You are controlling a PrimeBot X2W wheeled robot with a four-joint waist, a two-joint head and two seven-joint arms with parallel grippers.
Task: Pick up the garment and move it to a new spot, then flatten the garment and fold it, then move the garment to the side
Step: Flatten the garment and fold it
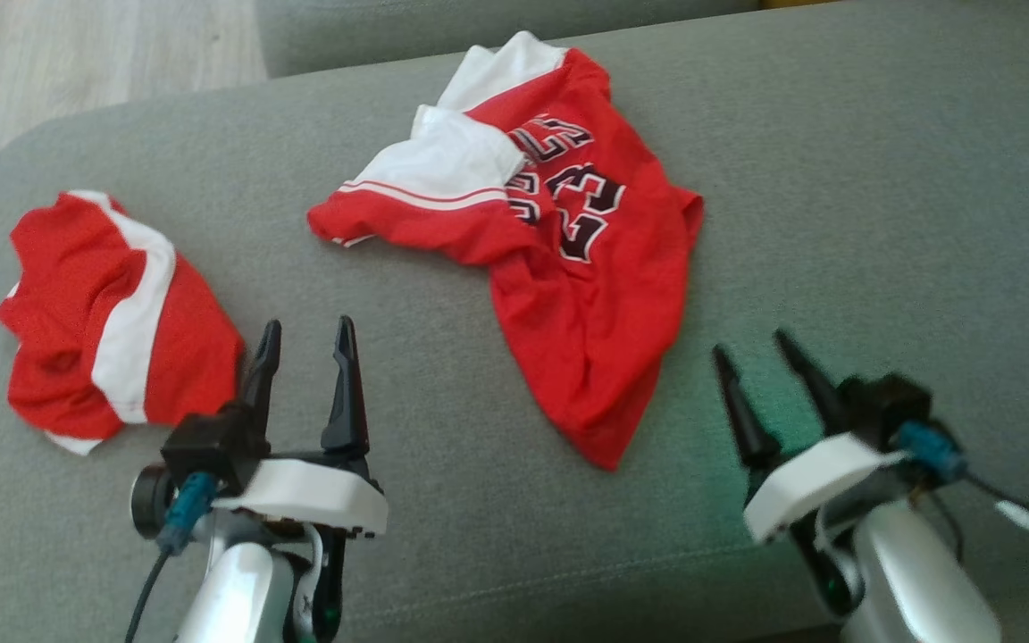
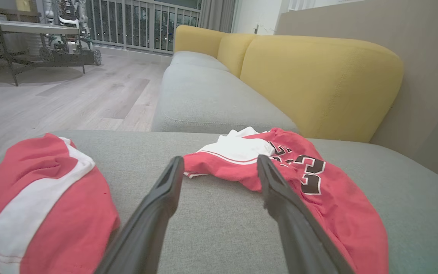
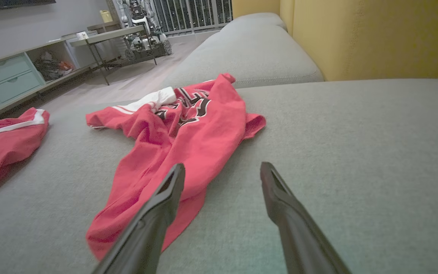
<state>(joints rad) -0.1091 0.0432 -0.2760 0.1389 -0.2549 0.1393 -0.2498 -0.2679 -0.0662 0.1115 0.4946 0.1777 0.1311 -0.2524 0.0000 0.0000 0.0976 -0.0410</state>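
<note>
Two red-and-white garments on a grey sofa seat (image 1: pixel 836 161), wide, flat and lightly textured. Crumpled jersey (image 1: pixel 568 268) with black numerals near the middle of the seat, white panel bunched toward the far side, red hem trailing toward the near edge, ahead of the left hand (image 1: pixel 309 326) and the right hand (image 1: pixel 750 341) and between them. Bundled second garment (image 1: pixel 112 313) close to the seat's rounded left end, well apart from the jersey, just beside the left hand. Left hand over bare cushion, fingers spread apart, holding nothing. Right hand likewise spread and empty, near the jersey's hem on its right, apart from it. Yellow backrest (image 2: pixel 318 83) at the far right; a further grey cushion (image 2: pixel 211 99) beyond a seam on the far side. Pale wood floor (image 2: pixel 70 95) past the left end, with a railing (image 2: pixel 139 23) at the far window and a low cabinet (image 3: pixel 10 76) with pale green drawers along the wall. Broad bare seat to the right of the jersey and an open strip along the near edge.
</note>
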